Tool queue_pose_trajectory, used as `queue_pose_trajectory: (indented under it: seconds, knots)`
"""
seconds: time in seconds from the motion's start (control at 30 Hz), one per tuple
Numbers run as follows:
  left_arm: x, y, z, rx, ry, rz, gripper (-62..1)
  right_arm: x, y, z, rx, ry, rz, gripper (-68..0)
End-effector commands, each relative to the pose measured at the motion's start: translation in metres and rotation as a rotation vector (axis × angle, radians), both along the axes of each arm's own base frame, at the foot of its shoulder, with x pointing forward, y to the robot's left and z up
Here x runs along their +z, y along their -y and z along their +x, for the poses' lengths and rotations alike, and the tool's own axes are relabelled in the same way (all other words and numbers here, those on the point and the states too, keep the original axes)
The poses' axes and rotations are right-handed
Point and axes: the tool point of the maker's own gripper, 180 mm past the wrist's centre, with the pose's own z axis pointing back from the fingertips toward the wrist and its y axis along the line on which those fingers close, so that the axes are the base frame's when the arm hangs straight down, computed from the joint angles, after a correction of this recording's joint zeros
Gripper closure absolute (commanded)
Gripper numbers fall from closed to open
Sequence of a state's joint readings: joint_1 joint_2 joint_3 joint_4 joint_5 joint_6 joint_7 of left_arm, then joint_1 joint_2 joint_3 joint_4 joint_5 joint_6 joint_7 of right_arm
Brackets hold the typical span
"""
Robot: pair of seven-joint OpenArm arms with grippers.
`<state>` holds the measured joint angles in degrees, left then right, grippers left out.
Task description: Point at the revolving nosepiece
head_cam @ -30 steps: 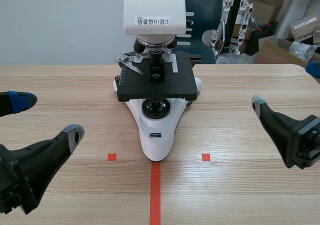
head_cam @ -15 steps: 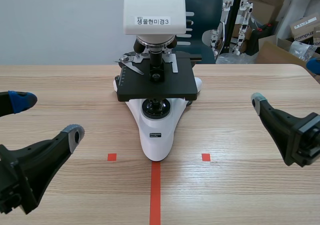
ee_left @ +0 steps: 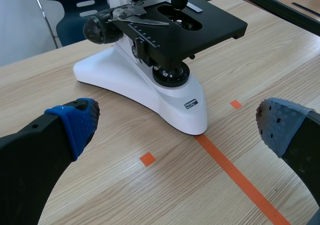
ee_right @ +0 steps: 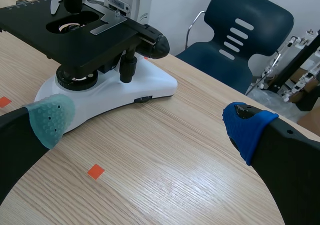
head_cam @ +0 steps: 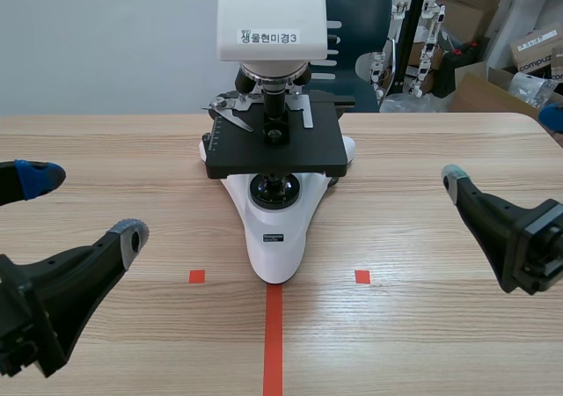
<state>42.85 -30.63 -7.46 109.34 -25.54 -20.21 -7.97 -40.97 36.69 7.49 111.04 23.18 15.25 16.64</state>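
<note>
A white microscope point(head_cam: 274, 229) stands mid-table with a black stage point(head_cam: 273, 150). Its revolving nosepiece point(head_cam: 271, 79) sits under the white head, with the objectives point(head_cam: 274, 106) hanging over the stage. My left gripper point(head_cam: 84, 207) is open, low at the near left, well apart from the microscope. My right gripper point(head_cam: 503, 150) is open at the right, also well clear of it. In the left wrist view the left gripper point(ee_left: 177, 127) faces the microscope's base point(ee_left: 170, 105). In the right wrist view the right gripper point(ee_right: 149, 122) faces the microscope's base. Both wrist views show only the objectives' lower ends.
A dark blue chair point(head_cam: 356, 26) stands behind the table's far edge. Cardboard boxes point(head_cam: 493, 79) and a metal stand point(head_cam: 420, 35) are at the back right. Bare wooden tabletop point(head_cam: 422, 326) lies on both sides of the microscope.
</note>
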Motion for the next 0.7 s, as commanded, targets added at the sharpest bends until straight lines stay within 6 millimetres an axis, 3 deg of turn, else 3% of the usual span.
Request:
queue_pose_trajectory:
  seconds: [0.0,0.67]
  knots:
    - [0.0069,0.0026,0.0008,-0.001,0.019,-0.029,-62.3,0.0120,0.0000,0.0024,0.005,0.039,0.006,-66.5]
    - [0.0069,0.0026,0.0008,-0.001,0.019,-0.029,-62.3,0.0088,0.0016,0.0029,-0.004,0.024,-0.004,-66.5]
